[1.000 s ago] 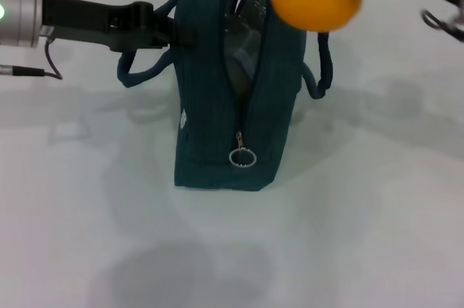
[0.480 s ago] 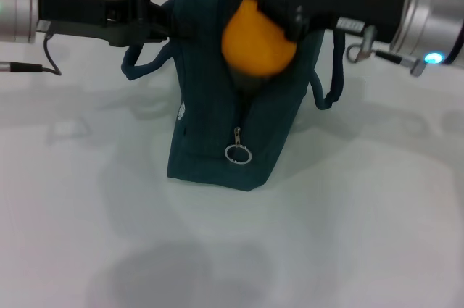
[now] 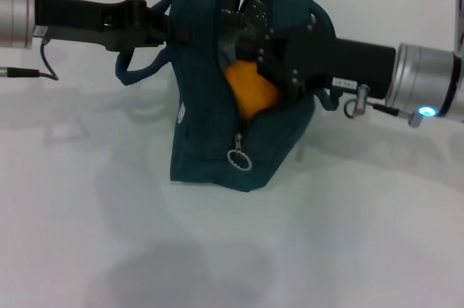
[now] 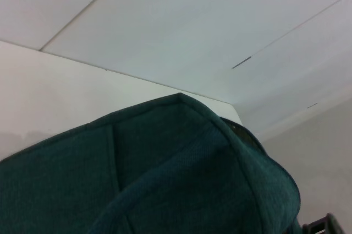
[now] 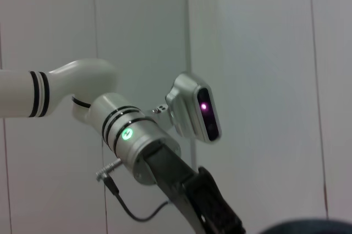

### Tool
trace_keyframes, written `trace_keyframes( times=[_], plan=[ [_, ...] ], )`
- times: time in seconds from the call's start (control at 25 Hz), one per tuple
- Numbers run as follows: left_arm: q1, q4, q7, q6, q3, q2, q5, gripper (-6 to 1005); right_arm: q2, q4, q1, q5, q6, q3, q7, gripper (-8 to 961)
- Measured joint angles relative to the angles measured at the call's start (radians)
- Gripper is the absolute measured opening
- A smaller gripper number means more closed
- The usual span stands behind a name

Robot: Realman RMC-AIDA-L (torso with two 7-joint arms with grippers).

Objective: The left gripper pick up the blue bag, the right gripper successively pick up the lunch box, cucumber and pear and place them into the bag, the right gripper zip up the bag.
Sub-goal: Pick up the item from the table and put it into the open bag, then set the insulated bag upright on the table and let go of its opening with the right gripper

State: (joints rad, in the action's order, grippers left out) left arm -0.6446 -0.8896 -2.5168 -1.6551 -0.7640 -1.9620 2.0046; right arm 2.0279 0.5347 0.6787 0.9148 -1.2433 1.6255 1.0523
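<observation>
The dark blue bag [image 3: 206, 90] stands upright on the white table, its top unzipped and gaping. My left gripper [image 3: 172, 28] reaches in from the left and is shut on the bag's upper left side, by the handle loop [image 3: 138, 72]. My right gripper [image 3: 255, 75] comes from the right and is sunk into the opening, shut on the orange-yellow pear [image 3: 250, 99], which sits down between the bag's walls. The lunch box and cucumber are hidden. The zip's ring pull [image 3: 239, 159] hangs low on the front. The left wrist view shows the bag's top [image 4: 181, 173] and the white wall beyond.
The white table [image 3: 348, 235] surrounds the bag. The bag's second handle [image 3: 328, 98] droops under my right arm. In the right wrist view my left arm [image 5: 137, 140] stands before a white panelled wall.
My right gripper swung in from the upper right with the pear and lowered it into the bag's opening. The bag shifted slightly and its mouth spread wider. The left gripper kept its hold.
</observation>
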Motion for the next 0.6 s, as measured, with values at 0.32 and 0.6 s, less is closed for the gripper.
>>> trace_keyframes(
  times=[0.32, 0.6],
  plan=[
    [0.008, 0.002, 0.005, 0.000, 0.000, 0.000, 0.000, 52, 0.000, 0.035, -0.074, -0.021, -0.012, 0.008, 0.050, 91],
    [0.020, 0.002, 0.012, 0.000, 0.000, -0.001, 0.004, 52, -0.010, 0.050, -0.216, -0.168, -0.235, -0.015, -0.065, 155]
  ],
)
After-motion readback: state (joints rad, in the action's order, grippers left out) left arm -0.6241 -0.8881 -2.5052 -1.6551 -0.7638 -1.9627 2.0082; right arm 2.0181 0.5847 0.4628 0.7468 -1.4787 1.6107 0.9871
